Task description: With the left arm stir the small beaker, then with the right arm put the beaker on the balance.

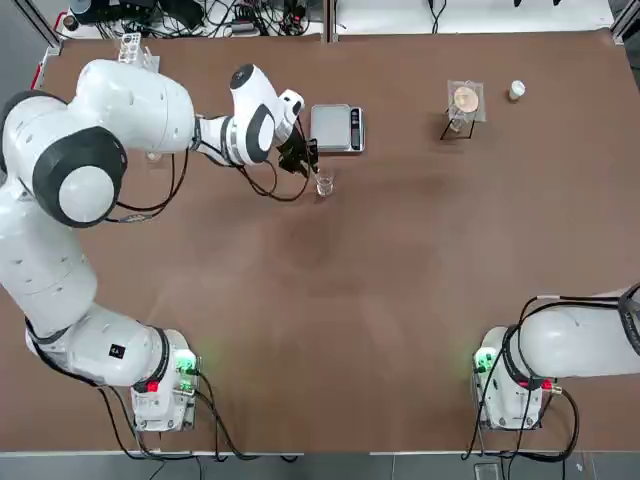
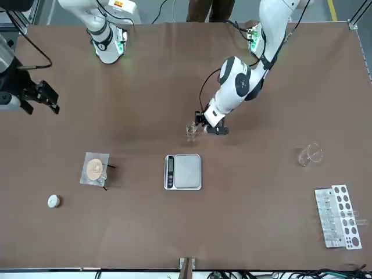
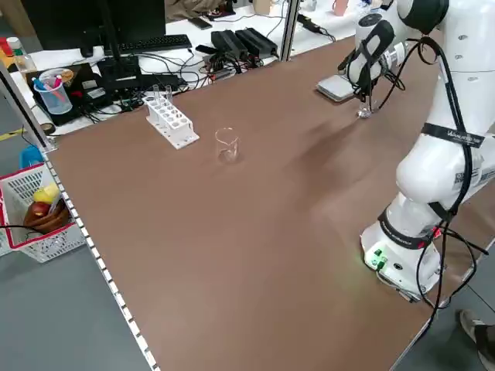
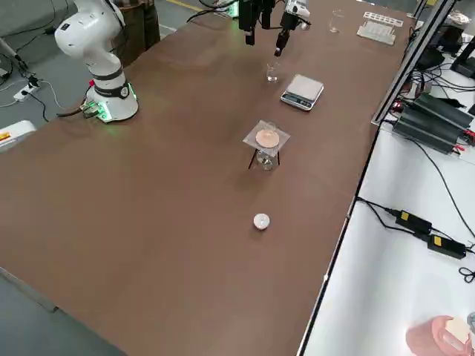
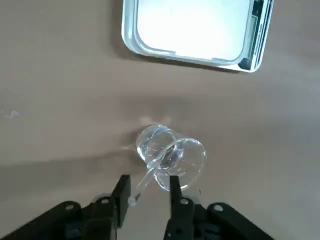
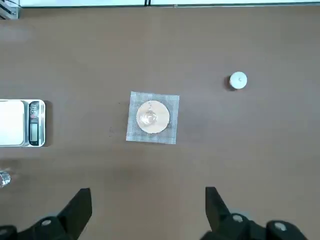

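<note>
Little here can be read. On the left arm [image 3: 441, 162], in the left side view, a dark band around the lower link carries small white lettering, too small to make out. The balance [image 6: 22, 123] shows a dark control strip with faint red marks in the right wrist view, no digits legible. Nothing else bears readable text.

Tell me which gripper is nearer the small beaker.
Left. The left gripper hangs right over the small beaker, which has a thin glass rod leaning in it; the right gripper is open, far across the table.
</note>
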Controlling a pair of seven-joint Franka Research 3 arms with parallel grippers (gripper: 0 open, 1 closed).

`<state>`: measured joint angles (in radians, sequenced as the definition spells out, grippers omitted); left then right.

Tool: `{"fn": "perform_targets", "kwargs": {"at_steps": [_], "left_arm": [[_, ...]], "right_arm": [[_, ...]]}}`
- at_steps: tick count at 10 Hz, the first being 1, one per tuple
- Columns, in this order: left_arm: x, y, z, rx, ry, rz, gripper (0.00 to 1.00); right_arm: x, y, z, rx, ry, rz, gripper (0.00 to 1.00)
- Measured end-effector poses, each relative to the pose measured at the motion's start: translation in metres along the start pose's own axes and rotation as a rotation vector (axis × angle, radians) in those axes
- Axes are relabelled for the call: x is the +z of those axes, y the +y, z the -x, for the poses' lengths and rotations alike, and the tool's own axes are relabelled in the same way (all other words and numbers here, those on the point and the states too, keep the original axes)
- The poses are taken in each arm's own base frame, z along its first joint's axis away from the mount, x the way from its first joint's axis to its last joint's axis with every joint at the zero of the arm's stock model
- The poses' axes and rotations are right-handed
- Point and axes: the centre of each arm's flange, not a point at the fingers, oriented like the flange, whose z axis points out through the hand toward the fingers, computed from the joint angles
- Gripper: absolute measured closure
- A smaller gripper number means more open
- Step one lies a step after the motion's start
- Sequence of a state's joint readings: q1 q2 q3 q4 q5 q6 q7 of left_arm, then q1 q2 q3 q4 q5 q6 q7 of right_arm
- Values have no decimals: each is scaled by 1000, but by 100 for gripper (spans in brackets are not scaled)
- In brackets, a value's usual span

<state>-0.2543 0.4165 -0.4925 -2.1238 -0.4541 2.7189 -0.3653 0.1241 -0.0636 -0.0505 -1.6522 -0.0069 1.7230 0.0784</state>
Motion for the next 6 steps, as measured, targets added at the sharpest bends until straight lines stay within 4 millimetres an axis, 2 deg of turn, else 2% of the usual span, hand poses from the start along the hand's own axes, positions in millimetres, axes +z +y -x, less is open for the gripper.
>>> {"fn": "perform_targets", "kwargs": {"at_steps": [6], "left_arm": [[-4,4,-6,-1,11,12,65]], "right_arm": [[5,0,1,0,-9,1,0]]}}
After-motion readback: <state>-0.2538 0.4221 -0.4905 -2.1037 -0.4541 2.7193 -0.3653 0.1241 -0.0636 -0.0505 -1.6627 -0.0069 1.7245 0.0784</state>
